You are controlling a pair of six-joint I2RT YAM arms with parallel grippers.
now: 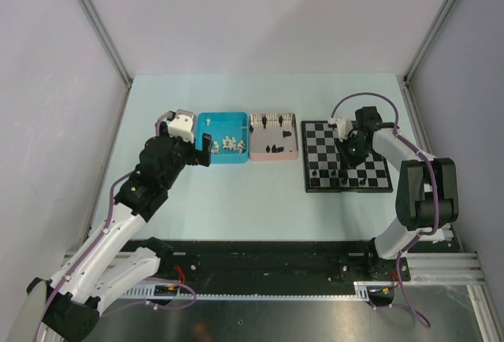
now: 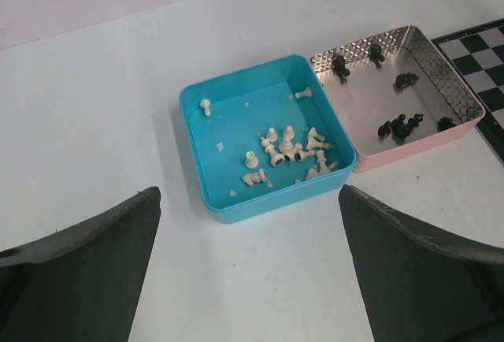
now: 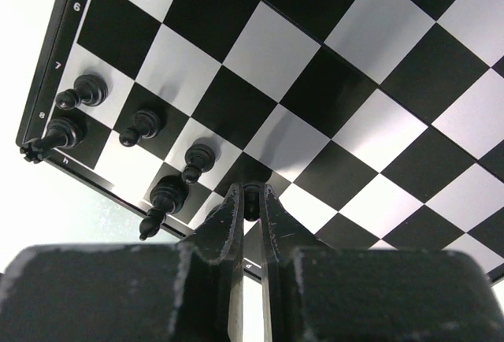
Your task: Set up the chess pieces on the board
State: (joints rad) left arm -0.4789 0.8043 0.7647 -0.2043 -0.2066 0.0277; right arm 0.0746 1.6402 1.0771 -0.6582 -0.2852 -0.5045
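Note:
The board (image 3: 356, 82) fills the right wrist view, and several black chess pieces (image 3: 144, 125) stand in its two rows nearest one edge. My right gripper (image 3: 250, 200) is shut and empty just above the board beside those pieces. In the top view this gripper (image 1: 349, 155) hangs over the board (image 1: 319, 141). My left gripper (image 2: 250, 263) is open over bare table, just short of the blue tray (image 2: 260, 206). White pieces (image 2: 287, 153) lie jumbled in that tray.
A pink tray (image 2: 409, 141) touches the blue tray's right side and holds a few black pieces (image 2: 400, 125). The board's corner (image 2: 480, 50) lies just beyond it. Grey walls enclose the table on three sides.

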